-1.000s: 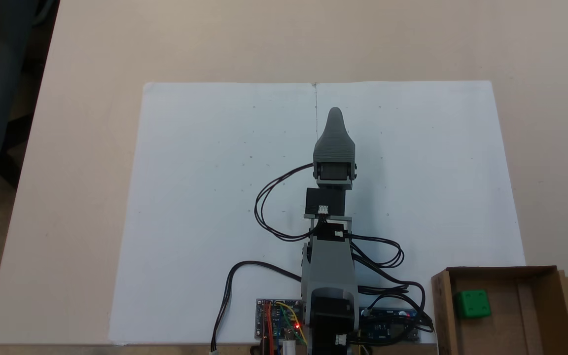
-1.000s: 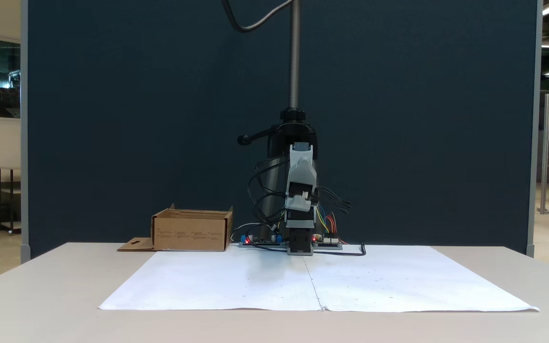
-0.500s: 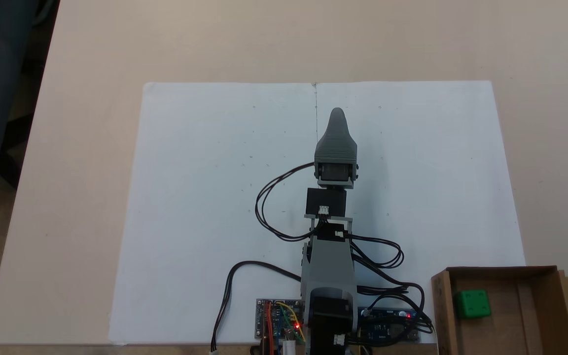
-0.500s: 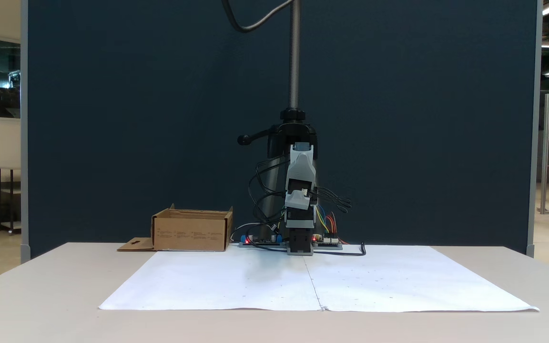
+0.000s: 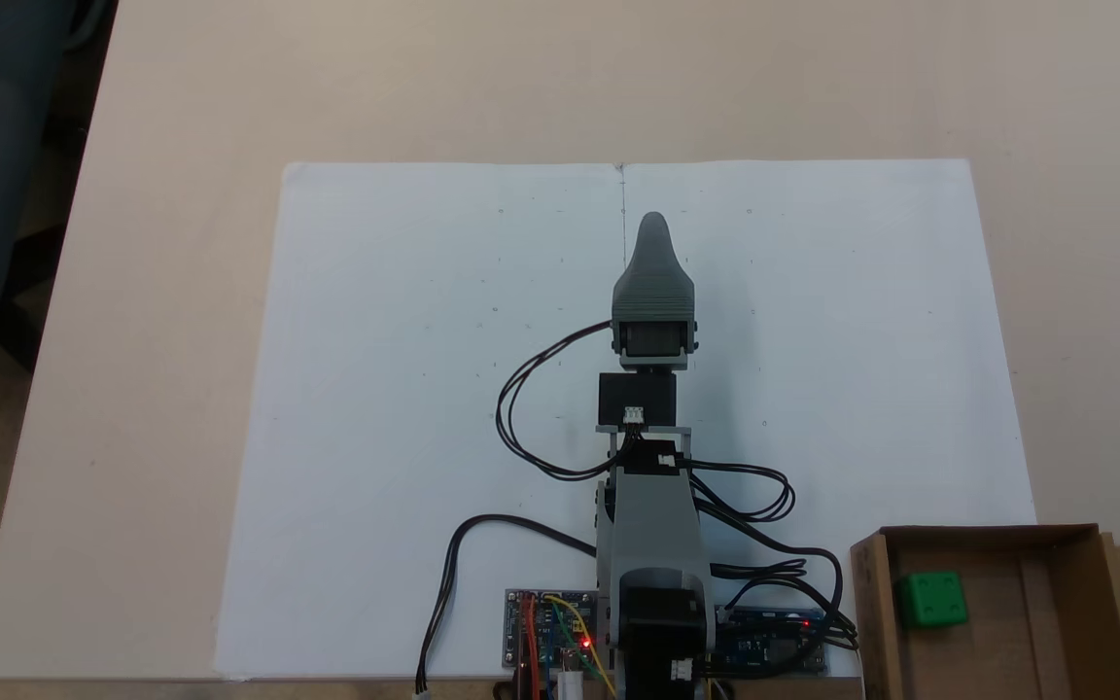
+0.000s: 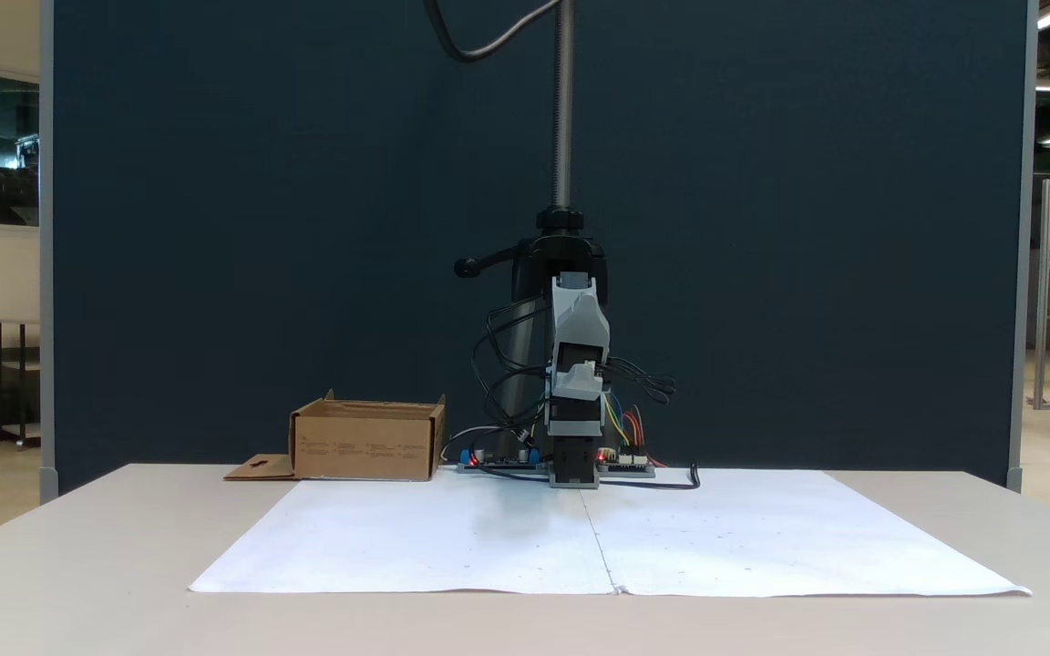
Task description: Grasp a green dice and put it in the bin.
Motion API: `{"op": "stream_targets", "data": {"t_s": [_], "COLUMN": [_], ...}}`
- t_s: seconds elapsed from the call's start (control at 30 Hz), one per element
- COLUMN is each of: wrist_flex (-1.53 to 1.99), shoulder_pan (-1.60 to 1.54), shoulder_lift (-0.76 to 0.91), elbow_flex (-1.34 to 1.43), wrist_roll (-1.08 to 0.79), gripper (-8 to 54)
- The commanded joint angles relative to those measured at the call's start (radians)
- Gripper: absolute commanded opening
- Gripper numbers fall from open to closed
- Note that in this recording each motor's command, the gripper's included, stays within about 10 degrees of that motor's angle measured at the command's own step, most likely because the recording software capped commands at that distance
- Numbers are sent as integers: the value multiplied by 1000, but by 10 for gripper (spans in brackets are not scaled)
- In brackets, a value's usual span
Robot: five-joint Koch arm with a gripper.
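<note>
In the lower right corner of the top-down fixed view, the green dice (image 5: 931, 598) lies inside the bin (image 5: 1056, 622), on the box floor close to its left wall; the bin's flap with the hang-hole cutout sticks out at the frame's right edge. In the front fixed view the bin (image 6: 367, 442) stands left of centre, at the back of the table (image 6: 78, 565), beside the arm's base.

The gripper (image 5: 654, 226) points toward the top of the frame, above the middle seam of the white paper sheet (image 5: 404, 389), well apart from the dice and holding nothing. From above one grey jaw covers the other, and in the front view the gripper (image 6: 584, 369) is seen end-on and small — whether the jaws are spread or pressed together cannot be told.

Black cables (image 5: 521, 408) loop to the left of the arm, and circuit boards (image 5: 545, 637) with a red light sit at its base.
</note>
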Motion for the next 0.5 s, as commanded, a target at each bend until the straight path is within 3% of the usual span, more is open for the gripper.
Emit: {"op": "stream_targets", "data": {"t_s": [0.0, 0.47], "wrist_flex": [-54, -51], "shoulder_pan": [-21, -6], "shoulder_lift": [110, 109], "elbow_flex": [64, 64], "wrist_roll": [58, 37], "gripper": [450, 452]}}
